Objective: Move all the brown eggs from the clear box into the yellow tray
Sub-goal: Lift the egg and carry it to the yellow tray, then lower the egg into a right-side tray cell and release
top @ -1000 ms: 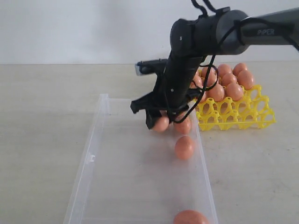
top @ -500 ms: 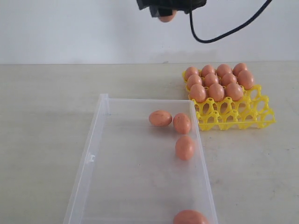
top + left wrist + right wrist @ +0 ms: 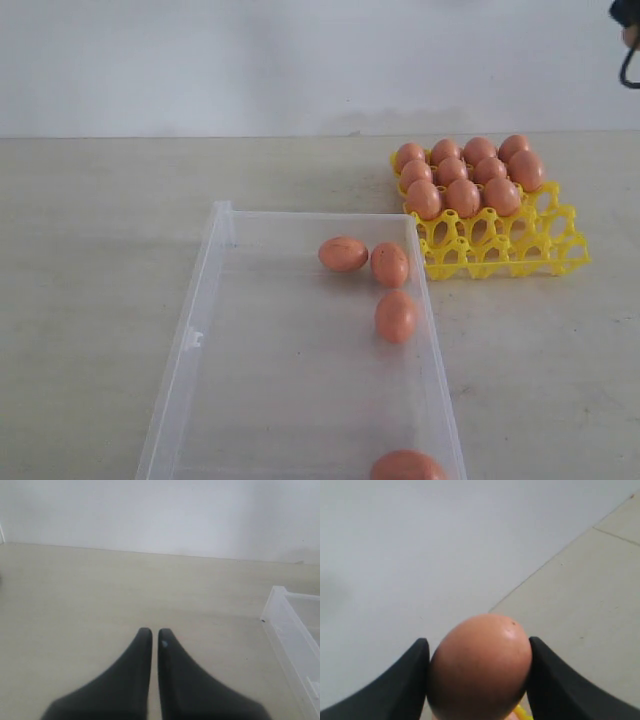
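Right fingers (image 3: 395, 685) clasp a brown egg (image 3: 480, 667), left fingers (image 3: 127, 682) pinched empty; seemingly mid-carry, next needs a free yellow tray (image 3: 500, 262) cup.

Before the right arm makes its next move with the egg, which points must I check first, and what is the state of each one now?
1. Grip on the held egg by the right gripper: ok, it sits between both fingers.
2. Free cups in the yellow tray: ok, its near row is empty.
3. The right gripper above a free cup: cannot tell, since only its edge shows in the corner of the exterior view.
4. The left gripper out of the way: ok, it is shut, over the table beside the clear box.
5. The clear box emptied: not ok, four brown eggs lie in it.
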You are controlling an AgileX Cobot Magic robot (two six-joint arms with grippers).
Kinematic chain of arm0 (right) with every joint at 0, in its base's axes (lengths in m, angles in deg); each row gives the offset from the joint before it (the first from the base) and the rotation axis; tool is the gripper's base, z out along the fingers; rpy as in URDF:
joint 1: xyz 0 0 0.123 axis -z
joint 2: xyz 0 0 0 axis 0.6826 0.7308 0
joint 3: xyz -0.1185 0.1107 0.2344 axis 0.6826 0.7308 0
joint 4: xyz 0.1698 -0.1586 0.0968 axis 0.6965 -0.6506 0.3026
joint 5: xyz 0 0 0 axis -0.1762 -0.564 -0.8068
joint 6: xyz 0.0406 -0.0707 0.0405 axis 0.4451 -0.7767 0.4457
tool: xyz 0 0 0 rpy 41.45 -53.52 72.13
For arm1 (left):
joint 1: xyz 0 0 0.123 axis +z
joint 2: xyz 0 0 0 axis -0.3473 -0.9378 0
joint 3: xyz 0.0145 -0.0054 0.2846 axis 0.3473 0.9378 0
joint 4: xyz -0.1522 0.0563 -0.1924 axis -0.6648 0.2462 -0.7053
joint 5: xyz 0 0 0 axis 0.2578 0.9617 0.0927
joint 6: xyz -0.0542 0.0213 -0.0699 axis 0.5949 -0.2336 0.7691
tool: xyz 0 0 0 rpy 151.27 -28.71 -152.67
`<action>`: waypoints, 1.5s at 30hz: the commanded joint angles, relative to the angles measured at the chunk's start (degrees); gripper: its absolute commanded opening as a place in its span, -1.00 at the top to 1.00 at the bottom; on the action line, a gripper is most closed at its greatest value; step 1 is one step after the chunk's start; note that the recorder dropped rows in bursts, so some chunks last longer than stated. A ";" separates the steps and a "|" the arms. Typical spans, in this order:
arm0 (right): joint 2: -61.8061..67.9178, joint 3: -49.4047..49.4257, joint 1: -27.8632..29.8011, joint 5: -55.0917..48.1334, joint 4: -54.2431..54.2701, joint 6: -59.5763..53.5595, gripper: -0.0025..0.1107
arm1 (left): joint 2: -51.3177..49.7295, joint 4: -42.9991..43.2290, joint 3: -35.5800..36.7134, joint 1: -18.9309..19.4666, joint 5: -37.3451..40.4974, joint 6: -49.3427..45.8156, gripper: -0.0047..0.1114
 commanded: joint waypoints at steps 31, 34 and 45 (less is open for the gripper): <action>11.16 -4.57 19.91 76.83 -12.31 -46.39 0.96 | 0.12 -0.14 0.15 0.20 -0.39 -0.13 0.85; 14.94 -4.57 20.04 77.46 -8.91 -46.50 0.96 | 0.12 -0.14 0.15 0.20 -0.39 -0.13 0.85; 36.04 -4.57 25.10 90.74 0.30 -48.43 0.96 | 0.12 -0.14 0.15 0.20 -0.39 -0.13 0.85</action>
